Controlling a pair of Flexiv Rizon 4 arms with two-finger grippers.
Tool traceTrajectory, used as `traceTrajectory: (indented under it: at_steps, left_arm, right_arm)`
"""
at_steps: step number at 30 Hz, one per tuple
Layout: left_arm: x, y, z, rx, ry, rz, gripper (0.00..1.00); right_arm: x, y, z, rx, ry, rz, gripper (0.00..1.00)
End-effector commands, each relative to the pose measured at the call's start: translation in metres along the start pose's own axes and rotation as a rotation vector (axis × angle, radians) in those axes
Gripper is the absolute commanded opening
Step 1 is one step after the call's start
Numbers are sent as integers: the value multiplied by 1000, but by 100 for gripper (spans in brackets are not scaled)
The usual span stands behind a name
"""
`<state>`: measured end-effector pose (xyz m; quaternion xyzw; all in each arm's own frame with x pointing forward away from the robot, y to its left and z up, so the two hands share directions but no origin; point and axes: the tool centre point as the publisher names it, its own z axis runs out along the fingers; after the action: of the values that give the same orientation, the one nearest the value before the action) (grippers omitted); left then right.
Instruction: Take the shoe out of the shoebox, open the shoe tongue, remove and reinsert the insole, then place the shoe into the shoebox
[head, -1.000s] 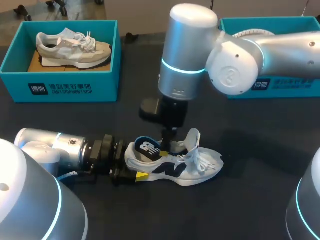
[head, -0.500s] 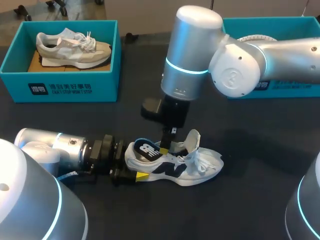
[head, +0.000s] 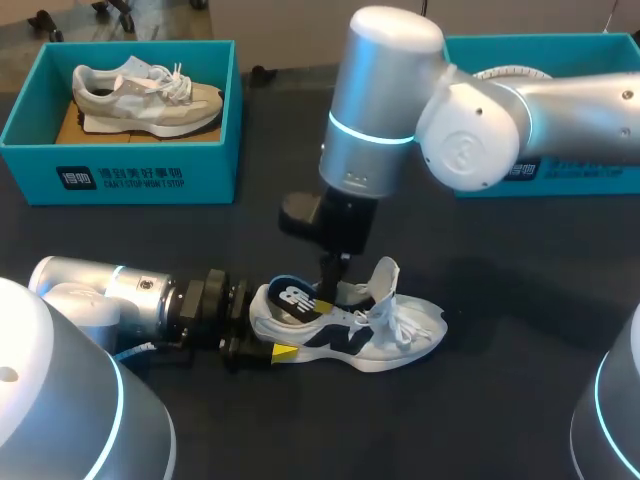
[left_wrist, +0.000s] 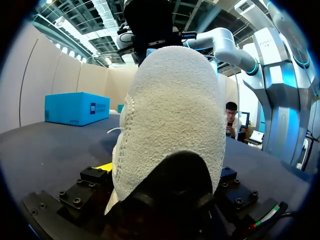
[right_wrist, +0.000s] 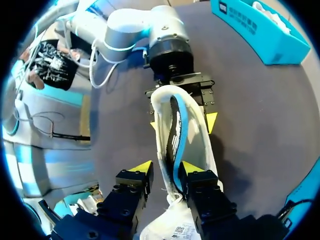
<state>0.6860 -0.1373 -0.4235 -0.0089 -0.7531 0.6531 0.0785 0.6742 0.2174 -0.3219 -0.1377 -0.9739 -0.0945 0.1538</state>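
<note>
The white-and-navy knit sneaker (head: 390, 335) is hemmed in by the left gripper (head: 258, 328) and the right gripper (head: 328, 292). The dark tabletop (head: 520, 400) at lower right is left free.

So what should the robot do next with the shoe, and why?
Probably the right pincer should pull the insole up and out: it sits tilted in the white shoe, the tongue stands open, and the left pincer holds the heel.

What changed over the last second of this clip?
The right arm shifted slightly rightward, then partway back, with the right gripper remaining at the insole in the white shoe. The left gripper stayed shut on the heel; the shoe did not move.
</note>
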Motion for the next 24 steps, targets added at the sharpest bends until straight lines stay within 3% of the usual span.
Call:
traceTrajectory:
  at_steps: [1,7,19,24]
  left_arm:
    - [0,2,-1,0,-1,0,0]
    - [0,2,-1,0,-1,0,0]
    - [0,2,-1,0,-1,0,0]
    - [0,2,-1,0,-1,0,0]
  right_arm:
    - [1,2,1,-12,-3,25,34]
    - [6,5,-5,-7,-50,88,38]
    - [5,5,-3,-25,-89,193,24]
    - [1,4,-5,-23,-97,211,24]
